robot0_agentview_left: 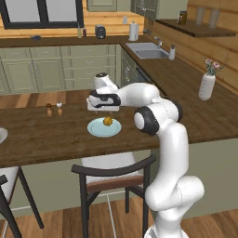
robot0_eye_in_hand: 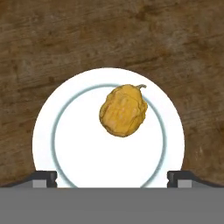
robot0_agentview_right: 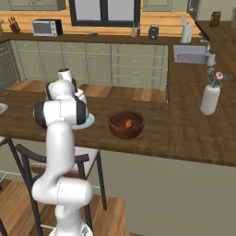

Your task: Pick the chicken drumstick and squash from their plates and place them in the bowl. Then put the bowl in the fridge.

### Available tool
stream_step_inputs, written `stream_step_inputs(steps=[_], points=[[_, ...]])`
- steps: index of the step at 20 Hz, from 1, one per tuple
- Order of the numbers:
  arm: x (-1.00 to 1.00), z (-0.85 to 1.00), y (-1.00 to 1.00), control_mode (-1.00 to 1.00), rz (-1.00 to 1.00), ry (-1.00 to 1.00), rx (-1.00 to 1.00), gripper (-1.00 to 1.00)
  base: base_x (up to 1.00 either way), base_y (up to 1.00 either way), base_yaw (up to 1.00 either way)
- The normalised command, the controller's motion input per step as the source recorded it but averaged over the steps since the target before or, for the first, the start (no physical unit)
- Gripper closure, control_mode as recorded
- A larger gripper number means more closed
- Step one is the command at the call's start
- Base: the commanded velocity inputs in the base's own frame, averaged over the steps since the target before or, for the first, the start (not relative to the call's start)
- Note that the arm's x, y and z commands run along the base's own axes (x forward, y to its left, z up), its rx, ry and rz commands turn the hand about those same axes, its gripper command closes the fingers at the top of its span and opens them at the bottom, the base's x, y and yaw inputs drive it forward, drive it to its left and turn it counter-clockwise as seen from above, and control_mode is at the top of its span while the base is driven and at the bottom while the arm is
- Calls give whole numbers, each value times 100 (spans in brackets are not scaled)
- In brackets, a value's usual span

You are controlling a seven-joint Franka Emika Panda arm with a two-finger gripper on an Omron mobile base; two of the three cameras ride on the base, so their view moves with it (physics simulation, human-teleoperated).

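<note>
The yellow-orange squash (robot0_eye_in_hand: 123,110) lies on the pale blue plate (robot0_eye_in_hand: 43,127), a little off its centre. My gripper (robot0_eye_in_hand: 112,177) hangs open straight above it, fingertips wide apart and holding nothing. From the left base view, the gripper (robot0_agentview_left: 104,110) hovers just over the squash (robot0_agentview_left: 108,121) and its plate (robot0_agentview_left: 96,130). The dark wooden bowl (robot0_agentview_right: 117,130) stands on the counter to the right of the plate (robot0_agentview_right: 88,121), with the chicken drumstick (robot0_agentview_right: 128,123) inside it. A whitish plate (robot0_agentview_left: 1,135) pokes in at the far left edge. The fridge is out of view.
Two small shakers (robot0_agentview_left: 54,109) stand on the counter left of the blue plate. A white vase with flowers (robot0_agentview_right: 209,99) sits at the counter's right end. A dark chair (robot0_agentview_left: 114,172) is tucked under the counter's near edge.
</note>
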Motion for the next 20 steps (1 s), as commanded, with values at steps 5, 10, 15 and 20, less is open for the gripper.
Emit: stream_step_inputs(steps=[5,10,15,20], points=[[18,-38,0,-100,0,-2,0,-100,0,0,0],[-3,0,-52,-100,-1,0,3,-100,0,0,0],[-1,-31,-12,-100,0,1,0,-100,0,0,0],[0,-35,0,-100,0,0,0,-100,0,0,0]])
